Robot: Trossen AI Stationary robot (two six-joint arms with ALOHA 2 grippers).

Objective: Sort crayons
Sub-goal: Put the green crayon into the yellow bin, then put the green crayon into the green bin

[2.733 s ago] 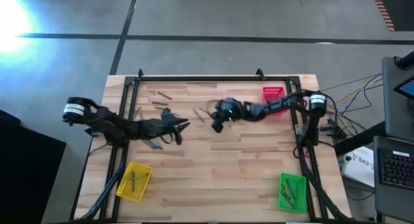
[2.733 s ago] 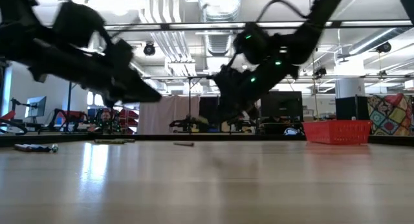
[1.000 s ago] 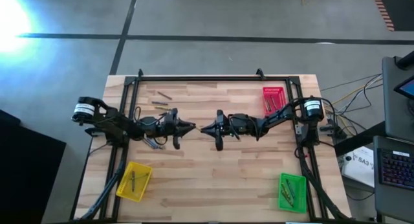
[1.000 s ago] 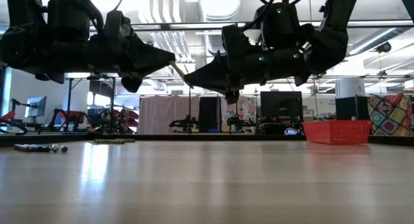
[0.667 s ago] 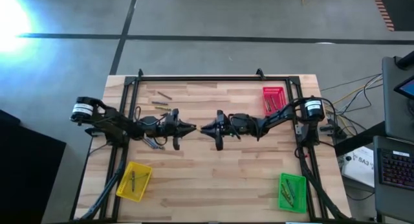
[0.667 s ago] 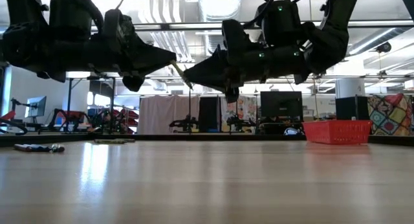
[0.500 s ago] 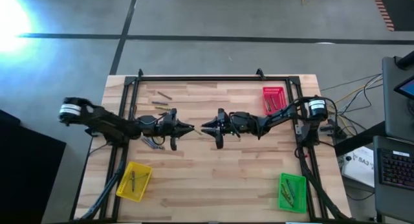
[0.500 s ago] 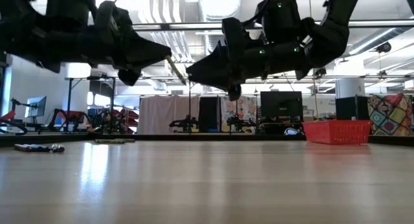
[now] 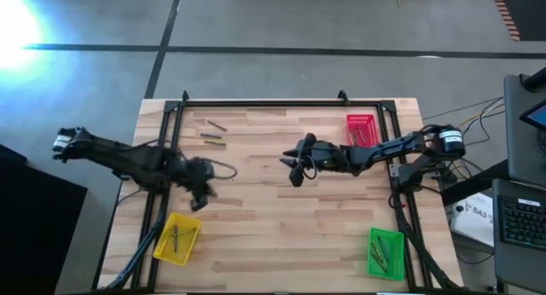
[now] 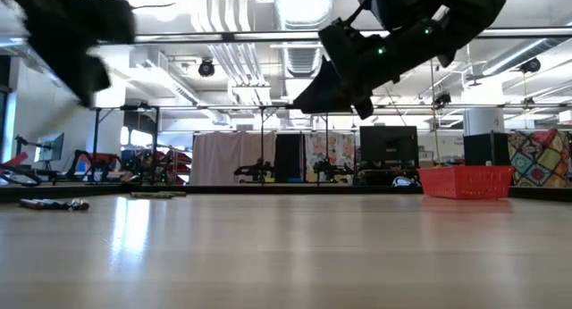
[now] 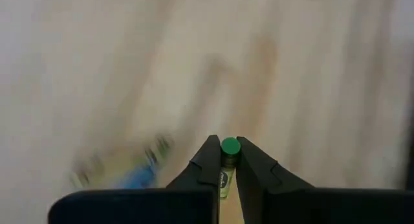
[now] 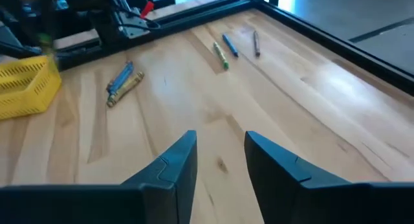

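the left gripper (image 11: 224,164) has its jaws clamped on a green crayon (image 11: 229,146), left of centre near the yellow tray (image 9: 176,238); next, find its matching tray. the right gripper (image 12: 220,153) hangs mid-surface, jaws apart, empty.

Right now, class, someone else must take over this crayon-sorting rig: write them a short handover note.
Left pincer: shut on a green crayon, above the table's left side, near the yellow tray.
Right pincer: open, empty, above mid-table.
Done: a few crayons lie in the yellow tray, the green tray and the red tray.
Left: loose crayons on the table, more near its far edge; the held crayon needs a tray.
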